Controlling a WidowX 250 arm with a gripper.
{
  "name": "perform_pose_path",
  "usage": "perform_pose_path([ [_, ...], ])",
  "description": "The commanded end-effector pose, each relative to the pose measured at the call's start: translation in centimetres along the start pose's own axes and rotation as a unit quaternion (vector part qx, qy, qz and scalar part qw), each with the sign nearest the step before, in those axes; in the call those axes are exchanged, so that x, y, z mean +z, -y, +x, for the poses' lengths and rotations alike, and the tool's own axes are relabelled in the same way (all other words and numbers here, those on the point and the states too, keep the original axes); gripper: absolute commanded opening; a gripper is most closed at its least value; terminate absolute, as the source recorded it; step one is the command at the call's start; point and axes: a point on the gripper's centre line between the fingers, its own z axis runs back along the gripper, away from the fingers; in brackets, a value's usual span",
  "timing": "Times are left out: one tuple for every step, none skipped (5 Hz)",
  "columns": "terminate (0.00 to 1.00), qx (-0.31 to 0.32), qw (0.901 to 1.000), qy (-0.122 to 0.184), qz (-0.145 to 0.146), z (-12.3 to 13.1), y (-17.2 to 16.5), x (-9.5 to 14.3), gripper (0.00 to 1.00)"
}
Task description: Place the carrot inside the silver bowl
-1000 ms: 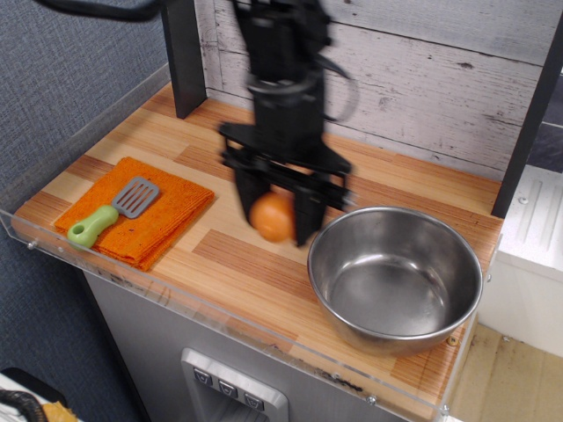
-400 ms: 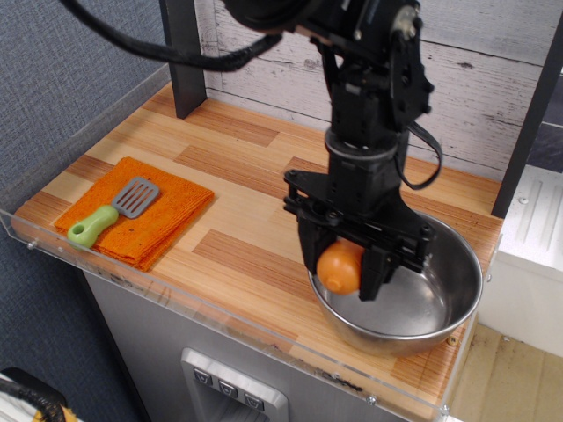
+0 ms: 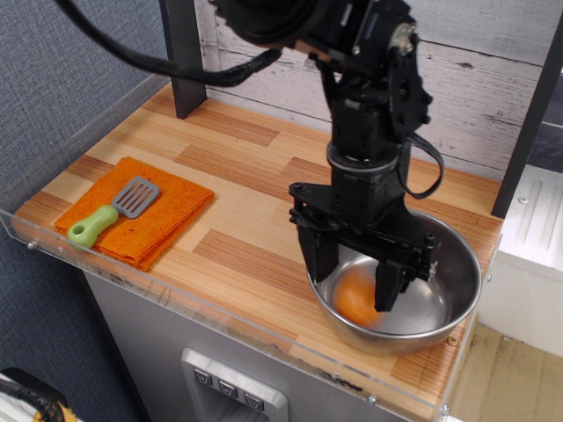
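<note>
Nearby, spatula (image 3: pixel 114 211) on orange cloth (image 3: pixel 141 211)

claw (image 3: pixel 352 274) fills bowl (image 3: pixel 457 299) mouth; counter (image 3: pixel 246 185) btwn cloth (image 3: pixel 163 215) & bowl free.

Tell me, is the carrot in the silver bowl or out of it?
In. The carrot lies inside the silver bowl, below its rim, between the spread fingers of the open gripper, which no longer grip it.

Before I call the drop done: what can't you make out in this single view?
- Small orange plastic carrot: blurred, so whether it rests on the floor of the large shiny steel bowl is unclear.
- Bowl's far left rim: hidden behind the black gripper; jaws look spread.
- Green-handled spatula on the orange cloth: fine detail too small.
</note>
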Motion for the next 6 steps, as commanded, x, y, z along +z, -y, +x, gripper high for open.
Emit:
perform_pose_path([
  [0.00, 0.007, 0.9995, 0.030, -0.007, 0.6, -1.6, 2.5, 1.00],
  [0.00, -0.012, 0.9984, 0.046, -0.031, 1.2, -4.2, 6.2, 1.00],
  [0.00, -0.007, 0.9983, 0.055, -0.014, 1.5, -7.4, 9.7, 1.00],
  [0.00, -0.028, 0.9985, 0.046, -0.009, 1.9, -9.1, 10.9, 1.00],
  [0.00, -0.014, 0.9989, 0.035, 0.029, 1.6, -10.1, 11.6, 1.00],
  [0.00, 0.005, 0.9974, 0.032, 0.064, 1.1, -10.4, 11.5, 1.00],
])
